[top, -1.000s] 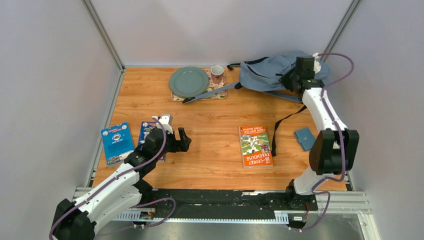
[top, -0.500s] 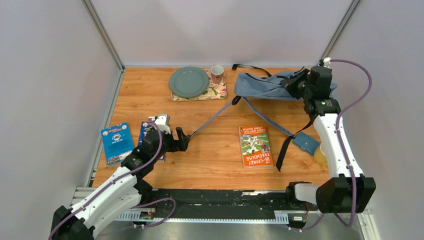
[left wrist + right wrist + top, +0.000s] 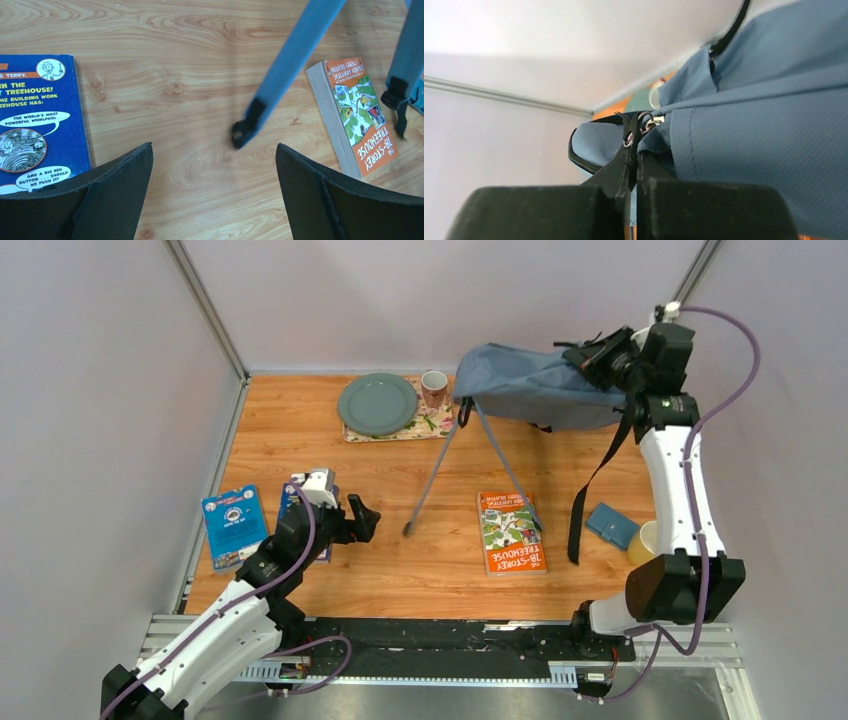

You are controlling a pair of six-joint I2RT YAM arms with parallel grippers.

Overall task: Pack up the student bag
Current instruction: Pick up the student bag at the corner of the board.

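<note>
The grey-blue student bag (image 3: 530,385) hangs in the air at the back right, its straps (image 3: 440,465) dangling to the table. My right gripper (image 3: 607,352) is shut on the bag's zip pull and edge; in the right wrist view the fabric (image 3: 764,150) fills most of the frame's right half and the gripper (image 3: 636,160) pinches the black zip tab. My left gripper (image 3: 362,520) is open and empty low over the table, left of centre. In the left wrist view a strap end (image 3: 245,131) hangs just beyond the left gripper (image 3: 215,165).
An orange book (image 3: 511,532) lies at centre; it also shows in the left wrist view (image 3: 362,117). Two blue books (image 3: 233,523) lie at left. A green plate (image 3: 377,403) and mug (image 3: 433,388) sit at back. A blue wallet (image 3: 610,525) and a yellow cup (image 3: 643,542) sit at right.
My right gripper has lifted the bag off the table and higher up, so its straps now swing free. A yellow cup came into view. My left arm barely moved.
</note>
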